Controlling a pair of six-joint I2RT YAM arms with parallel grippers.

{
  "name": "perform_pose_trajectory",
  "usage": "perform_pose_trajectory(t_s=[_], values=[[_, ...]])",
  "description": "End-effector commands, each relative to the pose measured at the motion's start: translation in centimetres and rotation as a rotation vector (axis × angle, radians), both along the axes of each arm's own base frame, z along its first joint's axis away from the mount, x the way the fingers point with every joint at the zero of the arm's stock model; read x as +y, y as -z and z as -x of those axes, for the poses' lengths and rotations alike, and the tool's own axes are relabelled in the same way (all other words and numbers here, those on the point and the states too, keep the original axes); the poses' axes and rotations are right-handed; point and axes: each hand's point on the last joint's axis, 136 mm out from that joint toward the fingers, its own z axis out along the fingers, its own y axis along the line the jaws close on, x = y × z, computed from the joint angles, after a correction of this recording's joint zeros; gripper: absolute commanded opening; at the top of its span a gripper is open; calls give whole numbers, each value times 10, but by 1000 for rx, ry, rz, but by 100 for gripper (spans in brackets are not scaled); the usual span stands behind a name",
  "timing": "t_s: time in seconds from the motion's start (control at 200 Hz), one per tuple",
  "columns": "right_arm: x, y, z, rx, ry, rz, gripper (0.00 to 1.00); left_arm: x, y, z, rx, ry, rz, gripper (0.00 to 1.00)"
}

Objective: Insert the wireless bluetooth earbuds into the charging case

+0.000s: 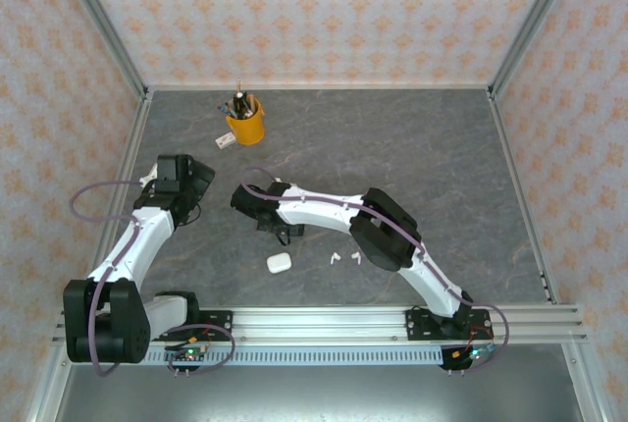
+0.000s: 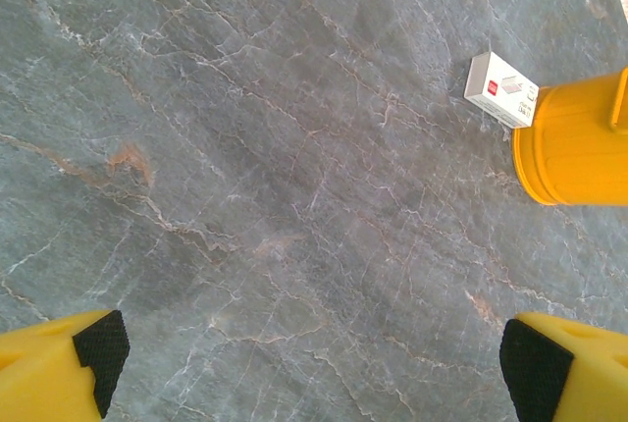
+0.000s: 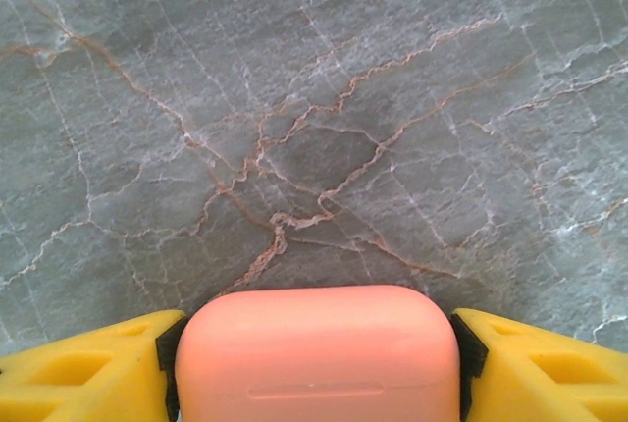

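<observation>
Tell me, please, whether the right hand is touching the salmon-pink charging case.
Touching. The right wrist view shows the salmon-pink charging case between the black pads of the right hand, with no gap either side.

The pink case (image 3: 316, 353) is small and smooth with round corners. Its lid is closed, and it sits snug between two yellow fingers (image 3: 88, 373). A white case (image 1: 279, 263) lies on the grey bench (image 1: 442, 167). Two tiny white earbuds (image 1: 335, 258) lie near it.

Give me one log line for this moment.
left gripper: open over table; right gripper: shut on pink case; white case: on table; white earbuds: two loose beside it
</observation>
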Motion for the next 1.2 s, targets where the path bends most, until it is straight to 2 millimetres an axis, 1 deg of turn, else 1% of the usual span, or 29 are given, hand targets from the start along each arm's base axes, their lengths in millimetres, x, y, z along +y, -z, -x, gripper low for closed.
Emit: perform_pose_trajectory(t_s=[0.0,0.1,0.215,0.375,0.626,0.791,0.891,1.091,1.196], values=[[-12,20,17,49,-4,104,68,4,3,-1,-9,-9,-1,100],[-11,19,15,44,-18,113,63,2,3,-3,-12,6,-3,100],[-9,12,10,27,-25,107,60,0,5,-5,-10,28,-1,100],[-13,-2,-7,0,-5,76,58,-7,6,-10,-19,74,12,100],[-32,-24,-39,-31,52,5,58,-19,7,-22,-42,165,35,100],[-46,-30,-62,-35,93,-41,57,-30,10,-30,-54,219,58,100],[-54,-32,-73,-36,114,-64,57,-39,12,-34,-60,257,68,100],[-67,-41,-95,-35,160,-125,57,-73,19,-43,-94,359,80,100],[-75,-47,-106,-36,187,-157,57,-86,23,-46,-127,393,92,100]])
